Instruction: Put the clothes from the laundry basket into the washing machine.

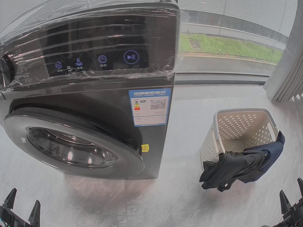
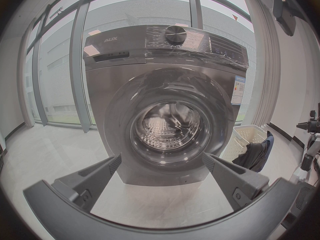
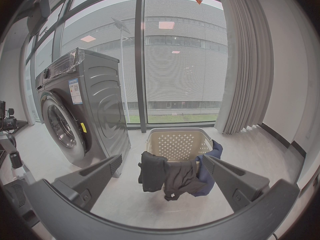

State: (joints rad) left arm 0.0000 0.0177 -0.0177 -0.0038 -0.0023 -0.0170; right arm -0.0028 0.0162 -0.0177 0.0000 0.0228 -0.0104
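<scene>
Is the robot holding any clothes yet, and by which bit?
Nothing. The left tool and right tool are open and empty; the clothes hang over the laundry basket.

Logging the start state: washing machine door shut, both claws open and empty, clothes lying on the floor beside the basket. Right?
No: the clothes are draped over the laundry basket's near rim, not lying beside it, as the head view shows. The rest holds.

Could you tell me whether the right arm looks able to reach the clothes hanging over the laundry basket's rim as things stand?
Probably yes: the clothes hang over the near rim of the laundry basket, facing the open right gripper, with only bare floor between them.
</scene>
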